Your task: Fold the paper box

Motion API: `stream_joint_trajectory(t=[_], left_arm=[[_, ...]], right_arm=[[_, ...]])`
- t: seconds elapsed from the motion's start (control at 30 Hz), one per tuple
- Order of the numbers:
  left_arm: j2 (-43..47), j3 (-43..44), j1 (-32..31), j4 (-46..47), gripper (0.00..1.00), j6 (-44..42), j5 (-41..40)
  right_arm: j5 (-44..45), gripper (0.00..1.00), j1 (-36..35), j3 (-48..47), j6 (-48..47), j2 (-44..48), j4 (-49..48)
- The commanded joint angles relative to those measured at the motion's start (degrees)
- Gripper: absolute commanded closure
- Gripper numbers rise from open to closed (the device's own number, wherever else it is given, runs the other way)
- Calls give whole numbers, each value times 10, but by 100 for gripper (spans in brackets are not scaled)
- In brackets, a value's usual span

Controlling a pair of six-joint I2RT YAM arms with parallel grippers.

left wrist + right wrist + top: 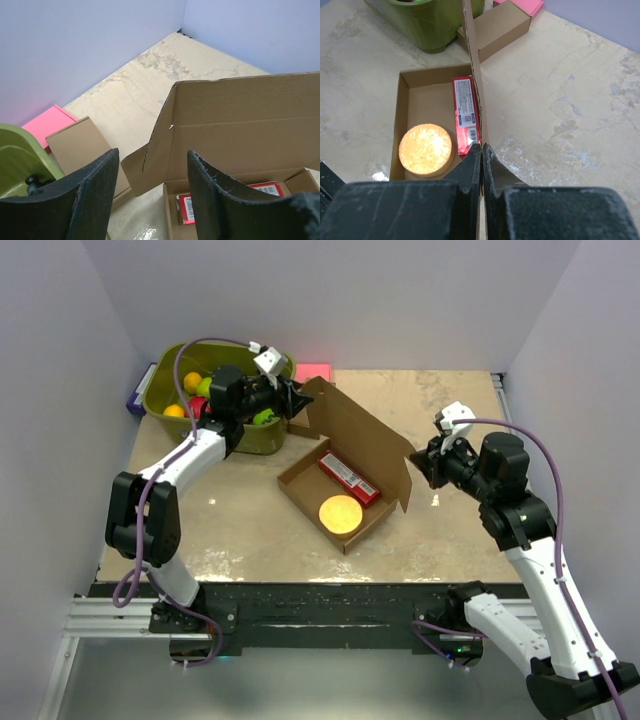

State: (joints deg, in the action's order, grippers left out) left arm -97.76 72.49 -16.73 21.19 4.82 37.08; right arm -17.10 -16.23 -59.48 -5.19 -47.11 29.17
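From above, the paper box point(352, 438) sits mid-table with its lid upright. Its tray holds a red packet point(348, 478) and a round orange disc point(340, 512). The green bin point(163, 392) at far left holds coloured balls point(192, 381)

Left wrist: the left gripper point(152, 157) has its fingers apart, the lid's side flap showing between them

Right wrist: the right gripper point(481, 148) is pinched on the lid's edge

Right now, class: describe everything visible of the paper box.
The paper box is plain brown cardboard: a shallow tray on the table, lid standing open. A red packet and round orange disc lie inside. The right pincer is shut on the lid's edge; the open left pincer is near its far corner.
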Motion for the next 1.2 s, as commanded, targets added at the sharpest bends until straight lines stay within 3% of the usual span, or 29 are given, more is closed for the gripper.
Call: stream_joint_trajectory(t=[0.0, 0.1, 0.27, 0.4, 0.67, 0.87, 1.1, 1.17], left_arm=[[0, 13, -1, 53, 45, 26, 30], [-2, 9, -5, 58, 57, 31, 30], [-1, 1, -17, 59, 88, 28, 19], [22, -21, -34, 51, 99, 10, -17], [89, -42, -104, -27, 100, -46, -160], [142, -66, -124, -58, 100, -18, -238], [201, -101, -124, -107, 100, 18, -261], [212, -110, -124, -120, 100, 11, -274]], right_arm=[[-20, 100, 0, -1, -3, 5, -21], [-19, 100, 0, 0, -2, 5, -23], [0, 100, 0, 6, 6, 1, -32], [45, 100, 0, 11, 20, -7, -45], [116, 100, -1, 35, 48, -18, -102], [142, 99, 0, 46, 66, -29, -147], [115, 88, 0, 39, 77, -54, -195], [107, 74, 0, 38, 79, -61, -199]])
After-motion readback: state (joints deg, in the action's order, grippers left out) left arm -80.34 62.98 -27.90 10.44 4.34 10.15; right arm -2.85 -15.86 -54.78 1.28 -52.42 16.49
